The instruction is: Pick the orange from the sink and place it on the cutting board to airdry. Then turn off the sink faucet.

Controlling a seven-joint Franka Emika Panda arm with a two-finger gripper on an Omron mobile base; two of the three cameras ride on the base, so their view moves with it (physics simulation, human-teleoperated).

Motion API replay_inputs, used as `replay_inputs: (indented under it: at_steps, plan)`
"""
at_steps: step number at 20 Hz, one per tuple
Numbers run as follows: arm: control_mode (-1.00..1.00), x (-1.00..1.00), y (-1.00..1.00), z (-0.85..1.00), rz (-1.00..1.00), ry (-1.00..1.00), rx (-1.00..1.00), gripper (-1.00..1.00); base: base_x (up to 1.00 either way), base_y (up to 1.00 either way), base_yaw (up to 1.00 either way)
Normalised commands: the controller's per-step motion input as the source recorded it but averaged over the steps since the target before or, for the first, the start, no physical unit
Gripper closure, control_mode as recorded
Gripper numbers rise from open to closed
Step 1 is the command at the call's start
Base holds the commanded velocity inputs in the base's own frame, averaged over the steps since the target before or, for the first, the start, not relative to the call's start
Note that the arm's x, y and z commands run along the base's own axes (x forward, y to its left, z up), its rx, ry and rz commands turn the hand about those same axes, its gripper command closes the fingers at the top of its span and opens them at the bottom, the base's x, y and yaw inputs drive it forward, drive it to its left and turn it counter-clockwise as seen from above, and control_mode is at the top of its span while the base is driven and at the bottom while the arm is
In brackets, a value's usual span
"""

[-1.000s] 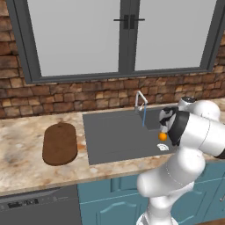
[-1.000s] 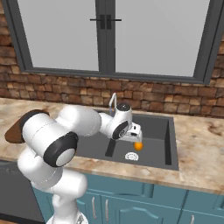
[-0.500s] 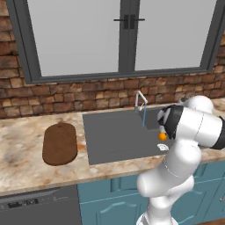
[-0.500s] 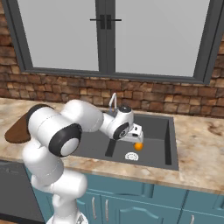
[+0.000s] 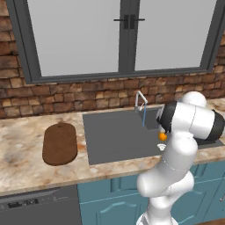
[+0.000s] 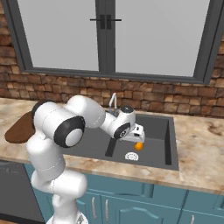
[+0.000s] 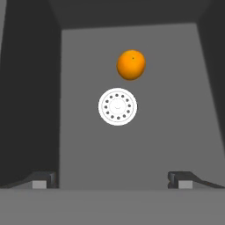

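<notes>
Gripper [image 7: 112, 179] spread wide, empty, above sink [image 7: 176, 88] floor; orange [image 7: 131, 64] ahead, just beyond drain [image 7: 117, 106].

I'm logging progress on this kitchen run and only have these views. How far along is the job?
Nothing is finished. The small round orange lies on the dark grey sink floor beside the white drain, ungrasped. In hand: the two-finger gripper hangs open over the basin, fingertips apart and empty. Left: grasp the orange, set it on the bare dark brown wooden cutting board, then shut the thin silver faucet, where a blue stream shows.
</notes>
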Motion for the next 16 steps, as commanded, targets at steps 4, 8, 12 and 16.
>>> replay_inputs:
  at_steps: [4,8,12,16]
  plan:
    - [-1.00,0.21,-0.04,-0.10,0.00,0.00,0.01,-1.00,0.00,0.00,0.00]
    - [-1.00,0.20,-0.05,-0.13,0.00,0.00,0.02,-1.00,0.00,0.00,0.00]
    - [-1.00,0.20,-0.04,-0.16,0.00,0.00,0.01,-1.00,0.00,0.00,0.00]
    - [-1.00,0.25,-0.06,-0.19,0.00,0.00,0.01,-1.00,0.00,0.00,0.00]
